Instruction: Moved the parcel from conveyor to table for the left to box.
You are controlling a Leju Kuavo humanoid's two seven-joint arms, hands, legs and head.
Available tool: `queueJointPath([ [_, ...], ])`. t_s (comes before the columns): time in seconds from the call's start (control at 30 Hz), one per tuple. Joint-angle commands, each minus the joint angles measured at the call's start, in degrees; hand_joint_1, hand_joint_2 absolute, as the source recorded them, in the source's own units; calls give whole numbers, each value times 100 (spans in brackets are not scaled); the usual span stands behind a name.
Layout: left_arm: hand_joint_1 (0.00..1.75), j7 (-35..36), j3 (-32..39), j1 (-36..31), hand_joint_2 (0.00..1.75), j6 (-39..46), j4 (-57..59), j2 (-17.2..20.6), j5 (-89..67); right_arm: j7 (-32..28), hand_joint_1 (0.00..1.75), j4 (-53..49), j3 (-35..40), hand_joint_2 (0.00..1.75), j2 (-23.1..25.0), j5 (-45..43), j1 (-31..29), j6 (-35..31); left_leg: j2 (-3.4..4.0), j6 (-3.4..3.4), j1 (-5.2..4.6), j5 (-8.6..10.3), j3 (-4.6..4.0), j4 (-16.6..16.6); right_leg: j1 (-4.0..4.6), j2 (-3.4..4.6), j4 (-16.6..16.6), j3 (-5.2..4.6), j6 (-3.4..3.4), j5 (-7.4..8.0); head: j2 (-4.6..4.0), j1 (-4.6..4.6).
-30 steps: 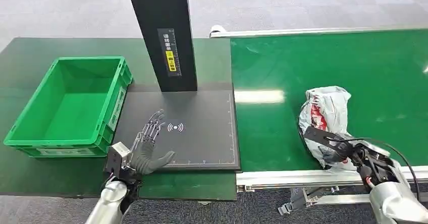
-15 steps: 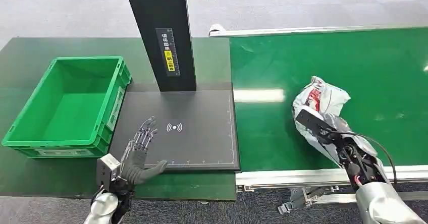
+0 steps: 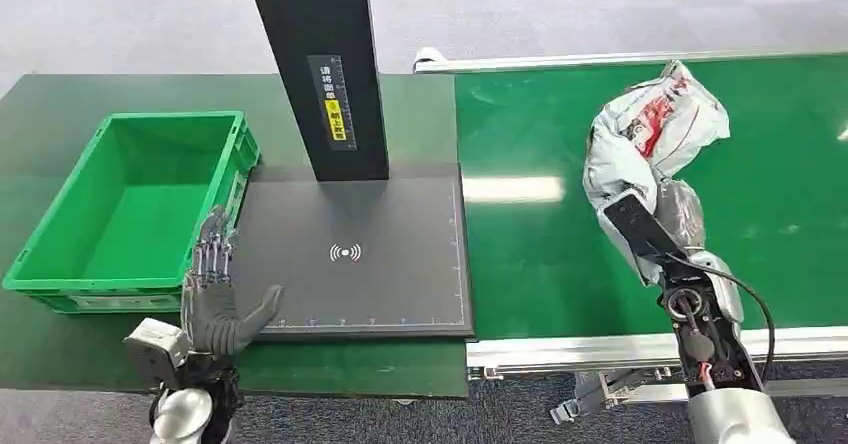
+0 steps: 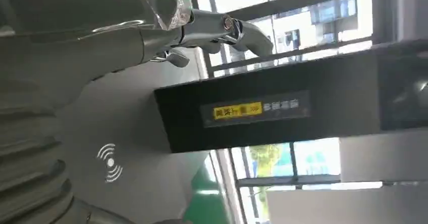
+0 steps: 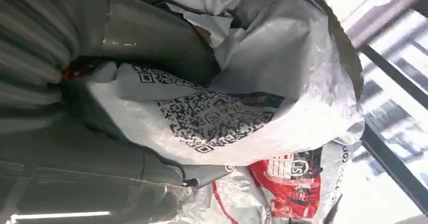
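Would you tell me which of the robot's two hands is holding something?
The right hand grips the crumpled parcel above the conveyor; the left hand holds nothing.

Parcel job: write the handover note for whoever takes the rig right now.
Right robot hand: holds the white plastic parcel, raised above the green conveyor; its QR label faces the right wrist camera.
Left robot hand: holds nothing, fingers apart, over the near left edge of the dark scan pad, beside the green crate.
Done: parcel grasped and off the belt.
Left: carry it across to the table, set it down by the pad, release; then the left robot hand picks it up and puts it in the crate, which has nothing in it yet.
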Motion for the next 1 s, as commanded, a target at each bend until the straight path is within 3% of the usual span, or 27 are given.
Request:
queueJointPath([
  [0.03,0,0,63,-32,175,1303,-1272,-58,328,-998,175,-1957,334,175,626,266,347,-1699,22,-1,1,-4,-7,2,2,23,4,-15,-5,3,-2,0],
  [0.13,0,0,321,-68,175,1208,-1454,-203,542,-1102,175,-2491,1269,175,755,1541,503,-2081,23,-2,3,-4,-3,2,4,22,4,-13,-5,2,-2,0],
  [0.17,0,0,379,-102,175,1085,-1392,-217,560,-991,175,-2511,1714,175,665,2217,473,-1942,32,-2,3,-5,4,-4,5,32,0,-10,-8,3,-2,-2],
  [0.27,0,0,461,-178,175,936,-1245,-233,572,-925,175,-2305,2488,175,626,3080,436,-1729,42,-2,7,-3,12,-11,9,40,-5,-5,-8,7,-2,-2],
  [0.4,0,0,474,-237,175,810,-1143,-284,539,-853,175,-1906,3289,175,604,3409,341,-1325,34,-2,9,-2,13,-11,11,32,-7,1,-8,5,-2,-2],
  [0.5,0,0,465,-239,175,677,-1045,-335,540,-740,175,-1224,3881,175,618,3301,63,-541,34,-1,8,2,18,-18,10,32,-14,7,-8,7,-2,-2],
  [0.57,0,0,412,-250,175,616,-929,-303,472,-126,175,-236,4546,175,632,3639,-467,411,41,0,9,1,21,-20,12,38,-19,10,-7,10,0,0],
  [0.67,0,0,387,-262,175,468,-726,-296,512,322,175,1209,4878,175,946,3348,-922,1064,56,-1,7,2,30,-26,10,55,-21,12,-8,16,-2,-2],
  [1.0,0,0,332,-258,175,374,-653,-306,479,442,175,1766,4935,175,975,3136,-932,1181,7,-1,6,1,11,-8,8,5,-6,6,-4,-1,-2,0],
])
